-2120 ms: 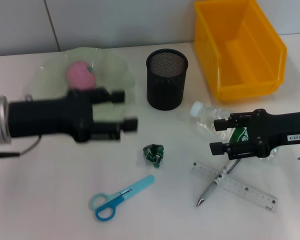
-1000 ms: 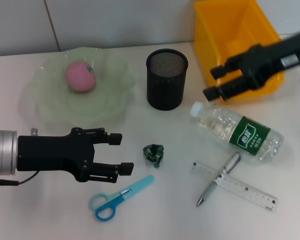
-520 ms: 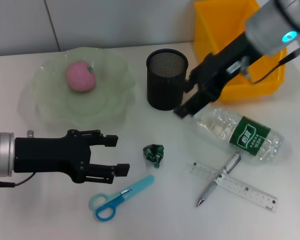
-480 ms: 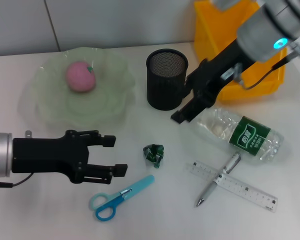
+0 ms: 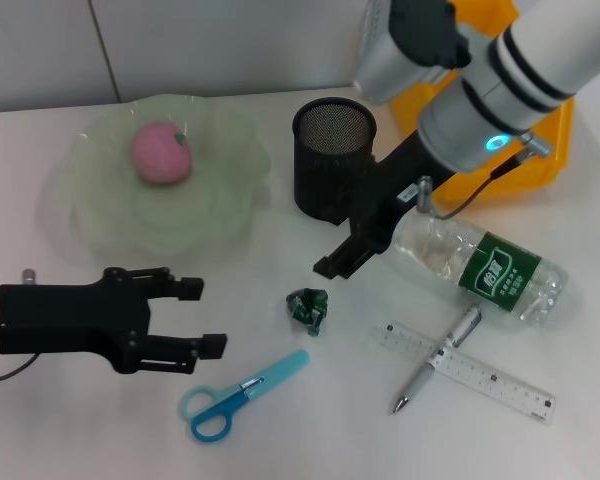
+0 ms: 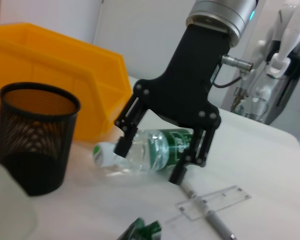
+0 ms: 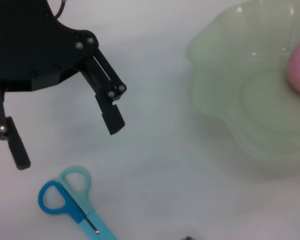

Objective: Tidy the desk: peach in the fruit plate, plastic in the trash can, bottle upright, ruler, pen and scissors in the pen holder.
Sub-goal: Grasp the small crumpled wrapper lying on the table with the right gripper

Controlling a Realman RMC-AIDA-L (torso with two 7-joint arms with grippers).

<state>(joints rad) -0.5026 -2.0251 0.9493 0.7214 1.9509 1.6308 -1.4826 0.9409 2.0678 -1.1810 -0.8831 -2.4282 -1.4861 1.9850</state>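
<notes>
The left gripper point(image 5: 198, 315) was held low over the white table point(image 5: 70, 430) at the left side, its fingers point(image 7: 110, 114) spread apart with nothing between them. Behind it the pink peach point(image 5: 162, 153) was seen lying in the pale green fruit plate point(image 5: 110, 215). Just beside the left gripper, toward the front, the blue scissors point(image 5: 242, 394) were laid flat on the table, handles pointing left. A crumpled scrap of green plastic point(image 5: 308, 307) was found near the middle, apart from everything else. Behind it the black mesh pen holder point(image 5: 333, 158) was stood upright.

The right gripper point(image 6: 154, 159) was positioned between the pen holder and the plastic scrap, reaching down and leftward from the right arm; its fingers point(image 5: 336, 265) were held apart and gripped nothing. Just right of it the clear bottle point(image 5: 480, 263) with a green label was seen lying on its side, cap toward the pen holder. In front of the bottle the silver pen point(image 5: 435, 363) and the transparent ruler point(image 5: 480, 375) were laid crossing one another, touching. At the far right rear the yellow trash can point(image 5: 540, 150) was partly hidden by the right arm.
</notes>
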